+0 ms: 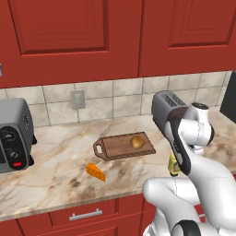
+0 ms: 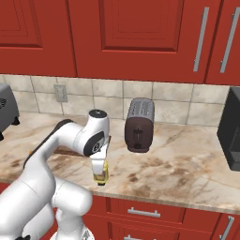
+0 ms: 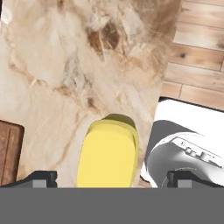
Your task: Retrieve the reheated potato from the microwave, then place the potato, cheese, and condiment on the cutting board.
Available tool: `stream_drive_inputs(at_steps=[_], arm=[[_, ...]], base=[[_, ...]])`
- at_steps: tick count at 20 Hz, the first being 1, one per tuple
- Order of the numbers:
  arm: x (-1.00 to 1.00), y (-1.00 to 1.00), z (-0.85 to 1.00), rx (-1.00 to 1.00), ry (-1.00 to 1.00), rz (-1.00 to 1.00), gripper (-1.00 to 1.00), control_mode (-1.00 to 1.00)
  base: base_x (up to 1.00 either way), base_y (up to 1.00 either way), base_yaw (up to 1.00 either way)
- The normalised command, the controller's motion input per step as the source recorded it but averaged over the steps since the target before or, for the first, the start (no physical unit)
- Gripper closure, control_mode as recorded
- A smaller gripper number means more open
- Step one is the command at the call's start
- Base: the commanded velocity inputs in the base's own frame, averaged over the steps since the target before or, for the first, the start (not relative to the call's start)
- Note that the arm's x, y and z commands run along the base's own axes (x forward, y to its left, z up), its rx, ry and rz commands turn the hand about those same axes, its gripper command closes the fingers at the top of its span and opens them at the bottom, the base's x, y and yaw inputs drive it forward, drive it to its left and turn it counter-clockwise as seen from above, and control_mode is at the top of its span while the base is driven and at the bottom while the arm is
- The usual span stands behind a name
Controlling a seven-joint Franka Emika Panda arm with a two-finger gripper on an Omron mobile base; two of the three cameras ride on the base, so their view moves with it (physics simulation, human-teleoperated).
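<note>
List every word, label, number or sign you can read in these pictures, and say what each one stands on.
No readable text anywhere.
Toaster oven: knobs and a red mark, no legible characters.
Yellow condiment bottle: no lettering to be read.
Toaster: front bears no legible marking.
Wall outlet: plain.

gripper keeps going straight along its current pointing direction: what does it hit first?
Most likely the condiment bottle: the open gripper points down at its yellow top, which sits between the two fingertips. The marble counter lies below. How much gap remains is hard to judge.
</note>
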Motion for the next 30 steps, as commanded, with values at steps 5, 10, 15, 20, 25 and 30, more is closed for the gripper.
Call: stream_drive_inputs(at_steps=[5,10,15,20,25,30], arm=[[0.00,-0.01,-0.20,0.00,0.04,-0.02,-1.00,-1.00],[0.00,-0.04,-0.20,0.00,0.05,-0.01,-1.00,-1.00],[0.00,-0.02,-0.15,0.00,0.06,-0.01,-1.00,-1.00],[-0.01,-0.01,-0.09,0.00,0.04,0.00,-1.00,-1.00],[-0.09,0.00,-0.01,0.00,0.05,0.00,1.00,-1.00],[-0.15,0.00,0.13,0.00,0.08,0.00,1.00,-1.00]], base=[[0.00,0.00,0.00],[0.00,0.00,0.00],[0.00,0.00,0.00],[0.00,0.00,0.00],[0.00,0.00,0.00],[0.00,0.00,0.00]])
